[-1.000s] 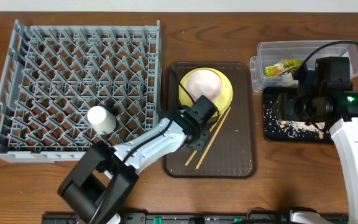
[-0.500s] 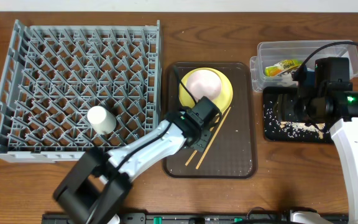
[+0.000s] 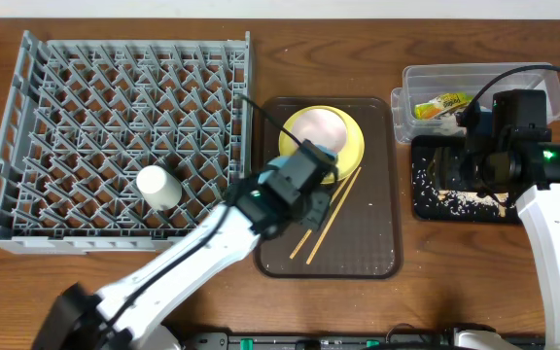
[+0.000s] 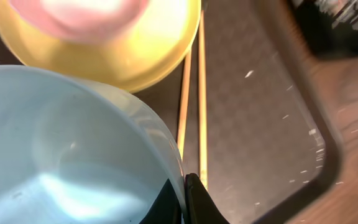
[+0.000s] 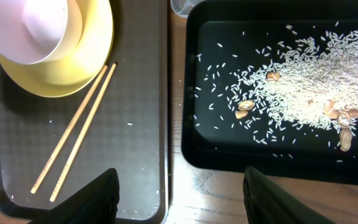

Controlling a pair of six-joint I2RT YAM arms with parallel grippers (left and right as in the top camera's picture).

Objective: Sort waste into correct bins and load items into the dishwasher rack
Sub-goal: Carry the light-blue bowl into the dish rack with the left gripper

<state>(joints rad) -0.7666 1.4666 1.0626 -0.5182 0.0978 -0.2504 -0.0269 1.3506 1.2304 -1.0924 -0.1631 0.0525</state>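
The grey plastic rack (image 3: pixel 115 126) fills the left end of the worktop. Of the dishes, only the white cup (image 3: pixel 158 185) stands among its pegs, toward the near edge. The brown tray (image 3: pixel 377 243) at the middle carries the yellow plate (image 3: pixel 356 141) with the pink bowl (image 3: pixel 317 128) on it and the chopsticks (image 5: pixel 69 127) beside it, so we judge most of the loading is yet to do. The waste looks sorted to us: rice (image 5: pixel 309 93) lies scattered in the black tray (image 5: pixel 229 149) at the right end, and the wrapper (image 3: pixel 442 104) is in the clear tub (image 3: pixel 431 83) at the far right corner. The left gripper (image 4: pixel 184 196) has its fingers clamped on the rim of the blue bowl (image 4: pixel 61 155), held above the brown tray. The right gripper (image 5: pixel 180 193) hangs over the black tray, fingers apart and empty.

We see a stiff lattice in the rack, smooth glossy rounds in the bowls, thin bare wood in the chopsticks and loose pale grains in the rice.
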